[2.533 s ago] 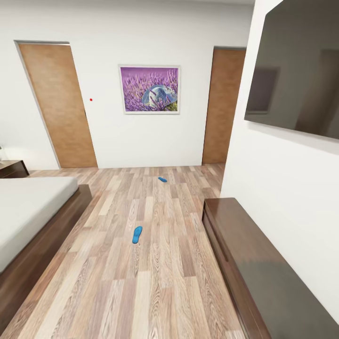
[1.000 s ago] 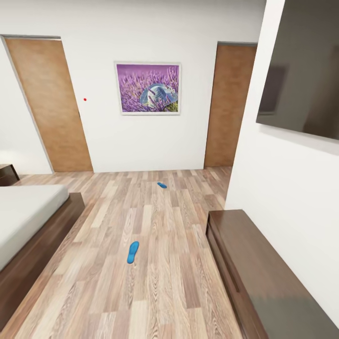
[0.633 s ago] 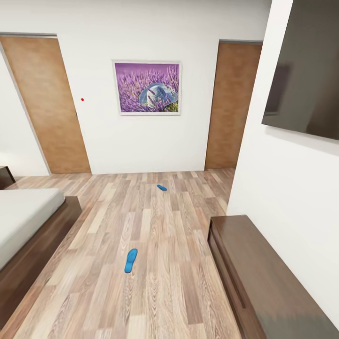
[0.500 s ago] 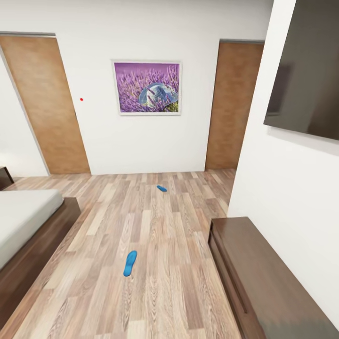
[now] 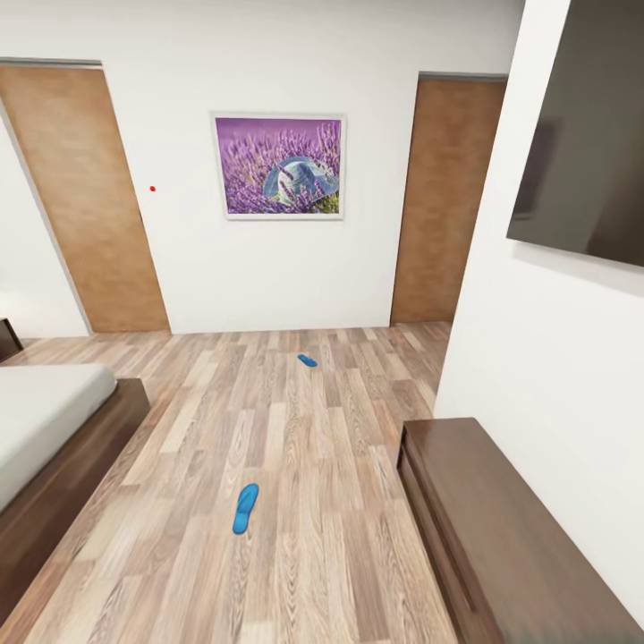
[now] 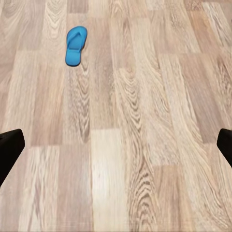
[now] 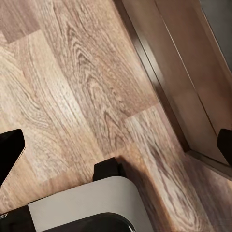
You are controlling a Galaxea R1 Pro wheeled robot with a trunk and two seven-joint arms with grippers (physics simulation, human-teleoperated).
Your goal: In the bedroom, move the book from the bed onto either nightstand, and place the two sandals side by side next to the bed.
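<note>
A home bedroom: a bed (image 5: 54,429) on plank floor, a dresser (image 5: 501,537) opposite it, a framed picture (image 5: 279,166) beyond.

Bright, even, sharp, shadowless render

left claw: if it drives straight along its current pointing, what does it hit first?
Bare wood floor, most likely. The left claw is open, aimed down at the planks. The near sandal lies off to one side of that line, so it probably would not be touched. Depth is unclear.
</note>
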